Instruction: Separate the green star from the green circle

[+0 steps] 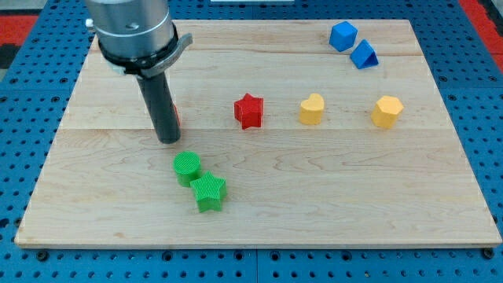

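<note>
In the camera view, my tip (168,140), the lower end of the straight dark rod, rests on the pale wooden surface (330,196) just above and slightly to the view's left of the ribbed green circle block (187,167). There is no claw on this rig, so nothing is clenched or released; the rod can only push. The ribbed green star block (210,192) lies down and to the view's right of the circle, and the two touch or very nearly touch, so the pair forms a short diagonal line running away from my tip. That diagonal is what matters: a push straight along it would probably shove both blocks together, so the tip likely needs to come in from the side and wedge at their seam, or strike one block across the line. A small red block (176,116) shows partly behind the rod. Well apart from the pair sit a red star (249,111), a yellow heart-like block (311,109), a yellow hexagon-like block (387,111), and two blue blocks (352,44) near the view's top right.
</note>
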`<state>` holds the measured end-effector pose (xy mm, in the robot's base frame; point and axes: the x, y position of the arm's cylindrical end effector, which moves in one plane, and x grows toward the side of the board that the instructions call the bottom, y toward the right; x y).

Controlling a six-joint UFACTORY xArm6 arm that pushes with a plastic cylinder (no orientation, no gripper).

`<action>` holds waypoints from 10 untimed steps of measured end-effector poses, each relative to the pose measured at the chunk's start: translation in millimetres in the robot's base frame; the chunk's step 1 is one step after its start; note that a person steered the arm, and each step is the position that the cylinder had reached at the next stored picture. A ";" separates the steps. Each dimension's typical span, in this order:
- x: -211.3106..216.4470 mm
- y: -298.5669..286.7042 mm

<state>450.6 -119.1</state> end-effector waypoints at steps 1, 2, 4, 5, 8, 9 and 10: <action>-10.9 -9.4; 40.3 -27.6; 96.6 64.2; 99.3 143.1; 142.5 166.5; 116.6 202.6; 117.9 177.1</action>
<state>568.4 57.9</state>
